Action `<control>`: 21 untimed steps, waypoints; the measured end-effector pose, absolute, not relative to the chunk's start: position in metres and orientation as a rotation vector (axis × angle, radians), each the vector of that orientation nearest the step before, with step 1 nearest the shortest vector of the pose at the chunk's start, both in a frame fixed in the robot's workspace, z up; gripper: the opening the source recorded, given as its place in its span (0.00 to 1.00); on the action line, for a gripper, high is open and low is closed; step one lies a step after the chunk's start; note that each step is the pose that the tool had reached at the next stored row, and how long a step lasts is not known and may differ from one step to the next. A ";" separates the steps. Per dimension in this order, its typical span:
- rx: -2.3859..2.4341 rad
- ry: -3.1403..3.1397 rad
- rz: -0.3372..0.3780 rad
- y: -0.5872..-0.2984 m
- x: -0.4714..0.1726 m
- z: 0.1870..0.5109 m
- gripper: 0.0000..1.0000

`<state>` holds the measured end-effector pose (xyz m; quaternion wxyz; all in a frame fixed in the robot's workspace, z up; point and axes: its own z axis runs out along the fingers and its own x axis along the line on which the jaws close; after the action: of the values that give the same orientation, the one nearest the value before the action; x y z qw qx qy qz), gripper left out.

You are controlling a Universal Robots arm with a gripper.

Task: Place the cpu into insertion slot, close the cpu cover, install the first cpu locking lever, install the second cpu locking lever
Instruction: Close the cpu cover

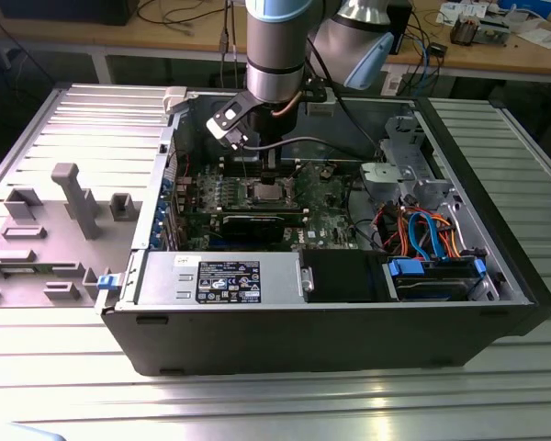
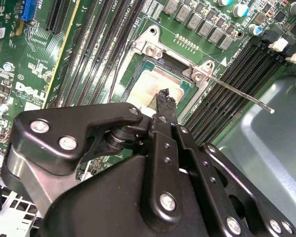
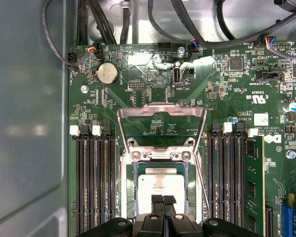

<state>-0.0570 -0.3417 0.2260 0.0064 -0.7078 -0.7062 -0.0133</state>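
Cpu (image 3: 161, 183) lies in the insertion slot (image 3: 125, 190) right under the gripper (image 3: 163, 199), whose jaws are pressed together.

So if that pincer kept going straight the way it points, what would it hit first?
Probably the silver chip lying in the square socket of the green board; the pincer points straight at it, but whether they touch is unclear.
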 end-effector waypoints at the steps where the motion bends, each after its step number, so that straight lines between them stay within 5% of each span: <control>1: -2.215 -2.210 -0.042 -0.342 -0.057 0.226 0.11; 21: -2.215 -2.210 -0.041 -0.342 -0.057 0.242 0.11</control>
<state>-0.0570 -0.3417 0.2422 0.0062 -0.7078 -0.7063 -0.0131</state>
